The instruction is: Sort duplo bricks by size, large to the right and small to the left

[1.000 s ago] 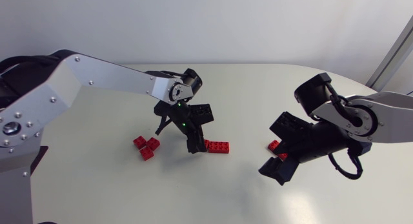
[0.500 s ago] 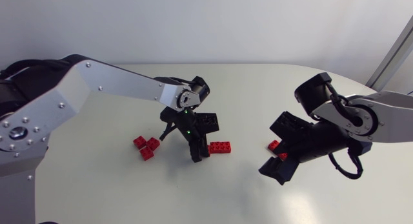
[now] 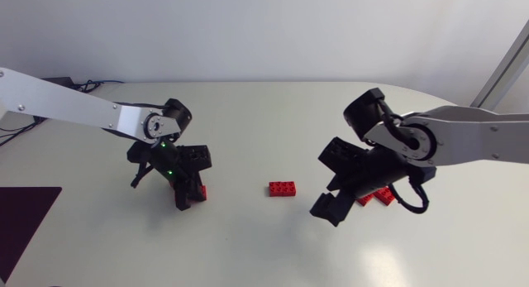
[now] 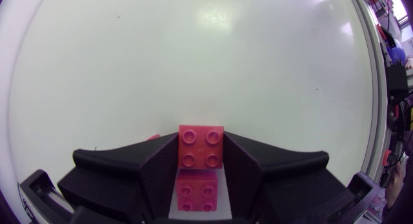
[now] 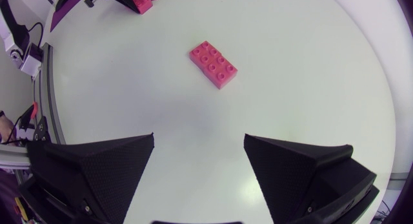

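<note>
A long red eight-stud plastic brick [image 5: 213,64] is lying alone just ahead of the black wedge-fingered right gripper [image 5: 199,139], whose fingers are being held wide apart, nothing between. The brick's long axis is angled across the finger gap, so a wrist turn is probably being called for. Meanwhile a small red four-stud brick [image 4: 201,146] is being pinched by the left gripper [image 3: 189,193], well off to the left.
</note>
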